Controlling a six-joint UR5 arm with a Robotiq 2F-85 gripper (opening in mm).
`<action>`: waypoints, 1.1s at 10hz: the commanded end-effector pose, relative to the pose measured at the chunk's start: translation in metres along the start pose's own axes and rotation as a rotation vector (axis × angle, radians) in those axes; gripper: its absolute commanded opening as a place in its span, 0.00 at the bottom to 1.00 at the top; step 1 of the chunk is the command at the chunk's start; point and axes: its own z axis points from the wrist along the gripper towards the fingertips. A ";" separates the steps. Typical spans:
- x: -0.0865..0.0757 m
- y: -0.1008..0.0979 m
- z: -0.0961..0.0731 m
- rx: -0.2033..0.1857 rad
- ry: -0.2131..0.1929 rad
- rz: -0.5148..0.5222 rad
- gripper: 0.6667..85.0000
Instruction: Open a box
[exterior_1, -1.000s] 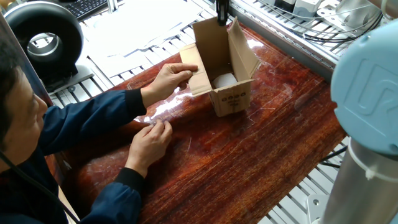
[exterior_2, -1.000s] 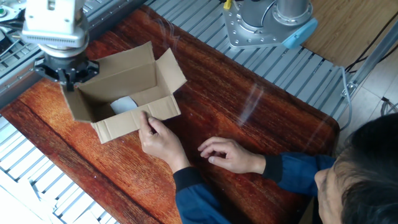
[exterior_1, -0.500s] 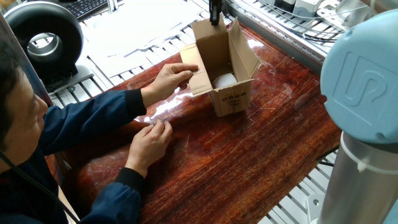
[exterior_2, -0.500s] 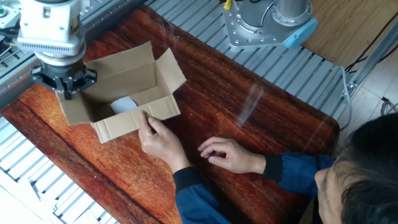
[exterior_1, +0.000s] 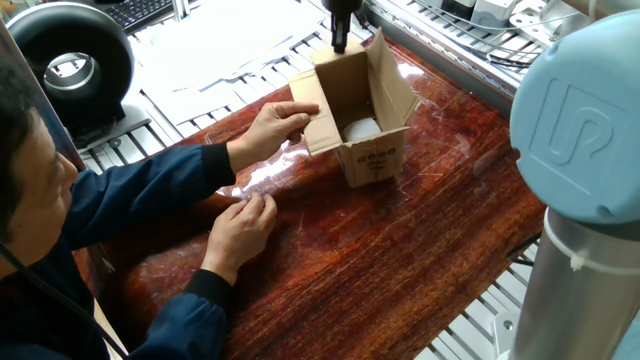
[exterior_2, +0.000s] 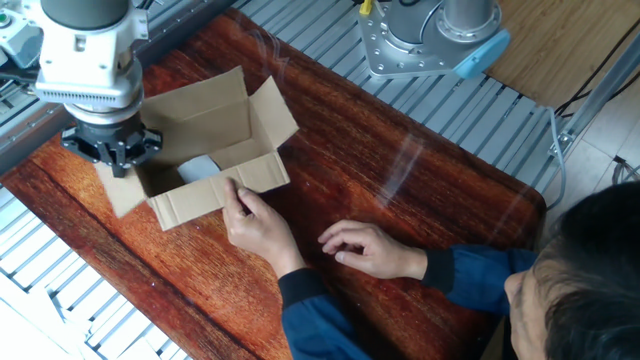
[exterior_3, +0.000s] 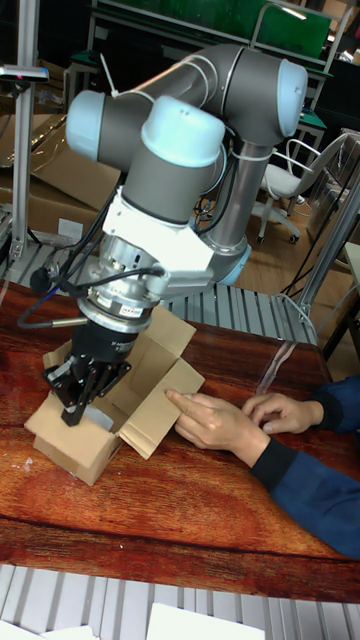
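Observation:
The box (exterior_1: 372, 160) is a small brown carton with black print, standing on the red-brown wooden table (exterior_1: 400, 260) with its top flaps spread open. Something white (exterior_1: 360, 130) lies inside it. My gripper (exterior_1: 339, 40) hangs over the far end of the box, fingers together, touching the end flap there. In the other fixed view my gripper (exterior_2: 112, 158) stands over the left end of the box (exterior_2: 205, 120), whose end flap leans outward. The tall fixed view shows my gripper (exterior_3: 78, 402) shut, tips at the rim of the box (exterior_3: 75, 450).
A person's hand (exterior_1: 285, 120) holds a side flap; the other hand (exterior_1: 245, 220) rests on the table. My arm's grey-blue joint (exterior_1: 580, 110) fills the right foreground. A black round device (exterior_1: 70, 60) and papers (exterior_1: 220, 40) lie beyond the table's edge.
My gripper has slid sideways along the box's far end and come lower. The end flap under it has tipped further outward. The person's hands have stayed put.

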 end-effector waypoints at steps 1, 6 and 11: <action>-0.002 0.009 0.007 -0.033 -0.029 0.018 0.00; 0.016 0.027 -0.013 -0.139 -0.007 0.038 0.00; 0.028 0.041 -0.067 -0.210 0.041 0.070 0.00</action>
